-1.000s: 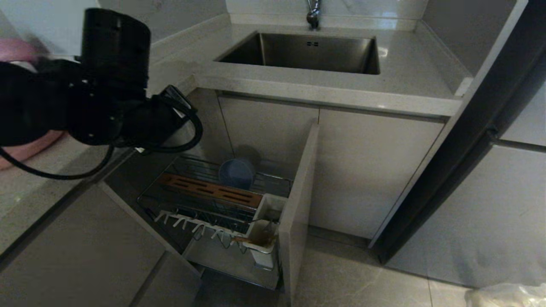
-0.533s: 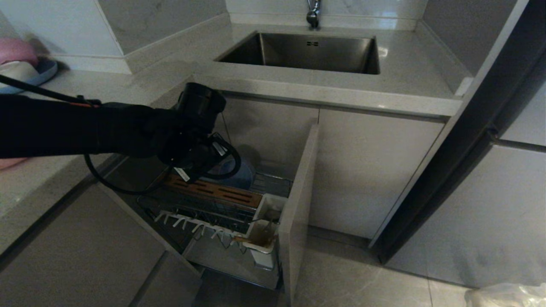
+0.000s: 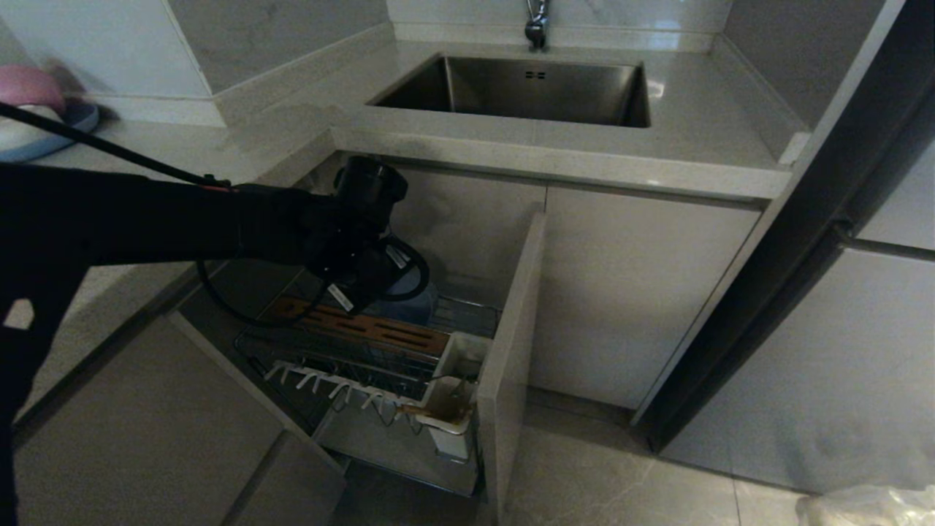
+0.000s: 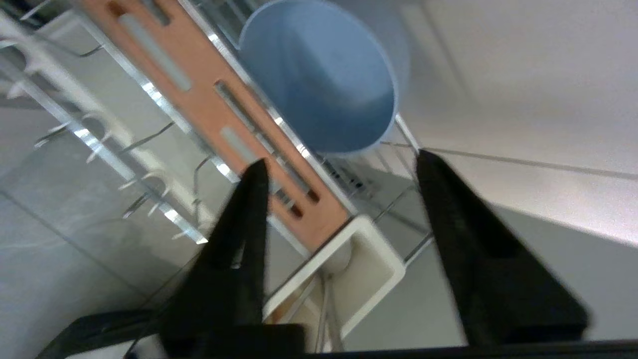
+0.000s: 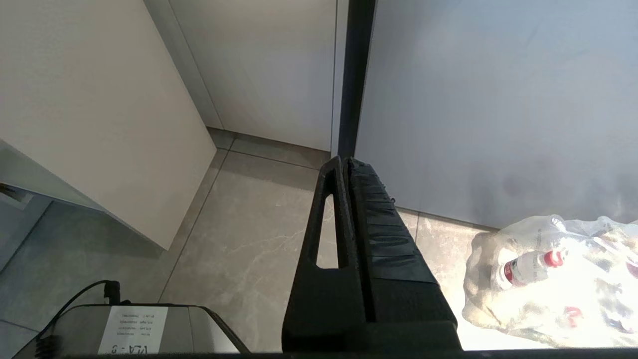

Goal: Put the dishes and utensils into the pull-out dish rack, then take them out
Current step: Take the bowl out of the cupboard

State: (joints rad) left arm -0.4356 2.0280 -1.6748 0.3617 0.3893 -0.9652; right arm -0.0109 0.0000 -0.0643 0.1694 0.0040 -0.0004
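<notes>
- Left gripper (image 4: 339, 164) over the rack (image 3: 307, 343), fingers (image 4: 239, 234) spread wide, holding nothing; bowl (image 4: 319, 75) just ahead, on edge behind the strip (image 4: 209, 109).
- Risk: a finger could catch the chrome wire or nudge the bowl so it rolls; smooth matte rim may slip.
- Strip is slotted wood; cup (image 4: 369, 259) is white, square.
- Right gripper (image 5: 344, 164) parked near the floor, fingers pressed together.

Matte black left arm (image 3: 146, 219) with looping black cable (image 3: 241, 310) and white label.
</notes>
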